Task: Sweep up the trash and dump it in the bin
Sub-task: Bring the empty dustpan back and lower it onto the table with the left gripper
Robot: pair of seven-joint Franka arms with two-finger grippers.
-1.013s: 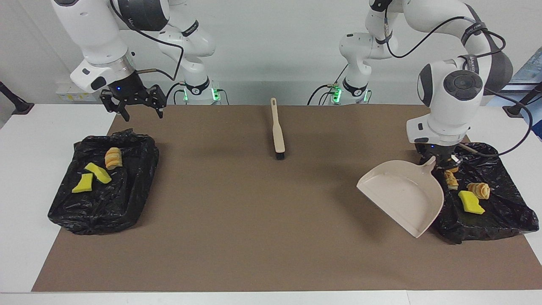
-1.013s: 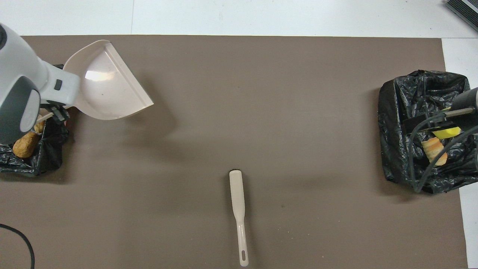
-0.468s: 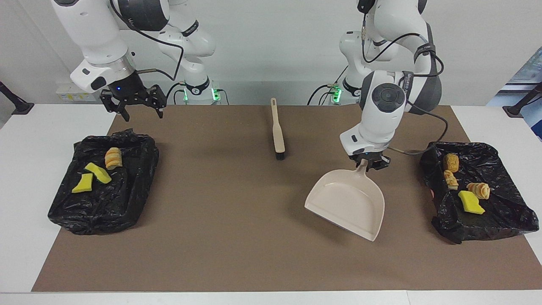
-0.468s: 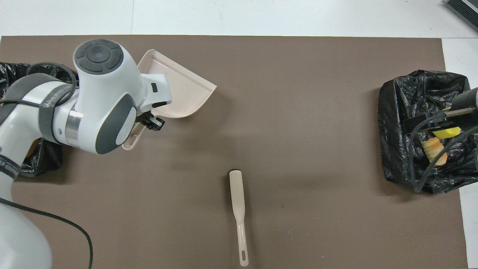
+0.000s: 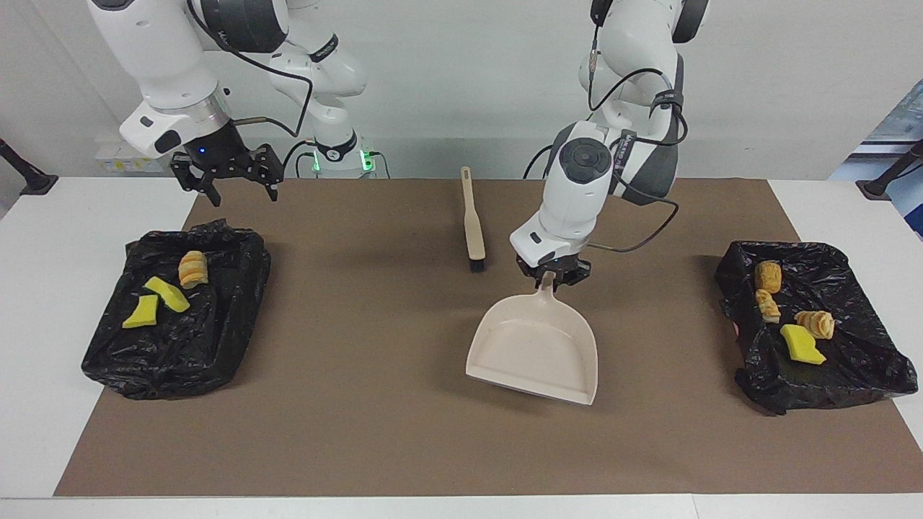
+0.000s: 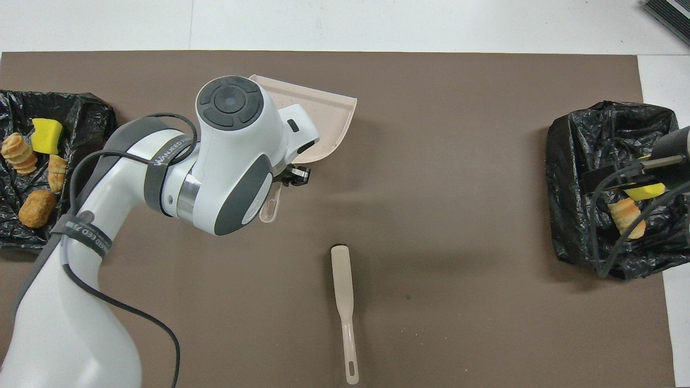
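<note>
My left gripper (image 5: 551, 274) is shut on the handle of the beige dustpan (image 5: 537, 349), which looks empty and hangs low over the middle of the mat; it also shows in the overhead view (image 6: 326, 121). The trash lies in two black-lined bins. Two yellow sponge chunks (image 5: 155, 303) and a bread bit (image 5: 192, 268) are in the bin (image 5: 180, 367) at the right arm's end. One sponge chunk (image 5: 802, 344) and three bread bits (image 5: 769, 275) are in the bin (image 5: 858, 378) at the left arm's end. My right gripper (image 5: 231, 182) is open and waits above the table beside its bin.
The beige brush (image 5: 472, 225) lies on the brown mat (image 5: 375, 432) near the robots, bristles pointing away from them, just beside the dustpan's handle; it also shows in the overhead view (image 6: 343, 291). White table (image 5: 43, 288) borders the mat.
My left arm has carried the dustpan away from the bin at its end of the table to over the middle of the mat. The right arm has not moved.
</note>
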